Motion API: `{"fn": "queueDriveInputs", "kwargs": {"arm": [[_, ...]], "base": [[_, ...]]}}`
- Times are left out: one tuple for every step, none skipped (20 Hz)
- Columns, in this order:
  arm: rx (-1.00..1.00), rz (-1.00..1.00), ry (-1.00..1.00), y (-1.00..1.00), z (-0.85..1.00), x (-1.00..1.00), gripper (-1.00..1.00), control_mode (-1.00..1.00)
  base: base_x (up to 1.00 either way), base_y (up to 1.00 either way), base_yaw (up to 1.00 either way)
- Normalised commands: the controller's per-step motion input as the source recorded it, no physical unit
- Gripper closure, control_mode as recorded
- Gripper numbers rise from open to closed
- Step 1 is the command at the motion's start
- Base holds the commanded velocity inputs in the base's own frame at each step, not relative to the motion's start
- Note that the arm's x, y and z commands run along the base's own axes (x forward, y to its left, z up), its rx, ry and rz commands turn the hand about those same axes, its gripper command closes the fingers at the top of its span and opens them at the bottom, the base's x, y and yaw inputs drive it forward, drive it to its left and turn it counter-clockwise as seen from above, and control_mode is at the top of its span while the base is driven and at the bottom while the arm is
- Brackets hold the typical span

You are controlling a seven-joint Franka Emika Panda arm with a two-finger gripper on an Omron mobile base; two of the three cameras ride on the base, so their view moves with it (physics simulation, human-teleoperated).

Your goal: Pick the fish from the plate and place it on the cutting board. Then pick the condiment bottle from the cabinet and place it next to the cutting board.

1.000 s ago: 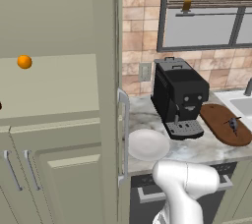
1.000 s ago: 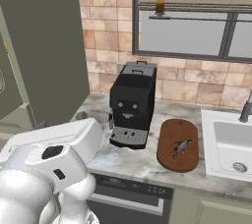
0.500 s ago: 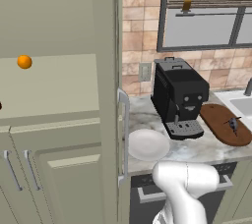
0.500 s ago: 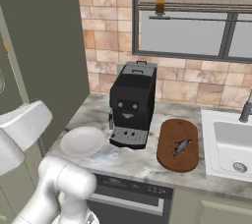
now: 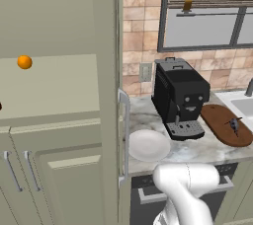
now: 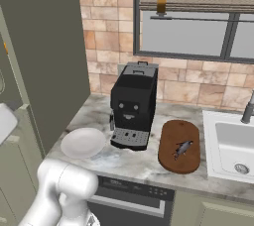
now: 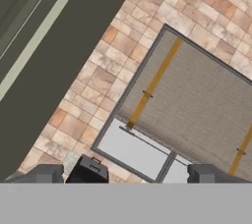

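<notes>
The fish (image 6: pixel 182 148) lies on the oblong brown cutting board (image 6: pixel 179 132), right of the black coffee machine; the board (image 5: pixel 220 119) and the fish (image 5: pixel 233 125) show from the left too. The white plate (image 6: pixel 83 141) (image 5: pixel 148 145) is bare. The sage-green cabinet (image 5: pixel 54 86) stands with its door swung out, edge and silver handle (image 5: pixel 124 135) towards me. At the left frame edge a dark sliver (image 5: pixel 1 106) sits on the shelf, too little to tell whether it is the condiment bottle. My gripper (image 7: pixel 126 176) is open and holds nothing, facing the tiled wall and window.
A small orange ball (image 5: pixel 24 62) rests in the cabinet recess. The coffee machine (image 6: pixel 133 106) stands between plate and board. A sink (image 6: pixel 233 145) lies at the right end of the counter. The opened cabinet door (image 6: pixel 44 56) rises at the counter's left.
In the right base view my white arm has swung away to the left and down, uncovering the plate and counter. Fish, board and plate have not moved. The jaws stay wide.
</notes>
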Motion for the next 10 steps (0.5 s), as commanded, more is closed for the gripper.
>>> {"fn": "queueDriveInputs", "kwargs": {"arm": [[-0.05,-0.07,-0.12,0.00,-0.02,-0.13,-1.00,-1.00],[-0.02,-0.06,-0.10,0.00,-0.01,-0.04,-1.00,-1.00],[0.00,-0.04,-0.06,0.00,0.00,0.00,-1.00,-1.00],[0.00,0.00,0.00,0.00,0.00,0.00,-1.00,1.00],[0.00,0.00,0.00,0.00,0.00,0.00,-1.00,1.00],[0.00,0.00,0.00,0.00,0.00,0.00,-1.00,1.00],[0.00,0.00,0.00,0.00,0.00,0.00,-1.00,1.00],[0.00,0.00,0.00,0.00,0.00,0.00,-1.00,1.00],[0.00,0.00,0.00,0.00,0.00,0.00,-1.00,1.00],[0.00,0.00,0.00,0.00,0.00,0.00,-1.00,1.00]], "base": [[0.00,0.00,0.00],[0.00,0.00,0.00],[0.00,0.00,0.00],[0.00,0.00,0.00],[0.00,0.00,0.00],[0.01,0.00,0.00],[0.00,0.00,0.00],[0.00,0.00,0.00],[0.00,0.00,0.00],[-0.10,-0.02,0.00]]}}
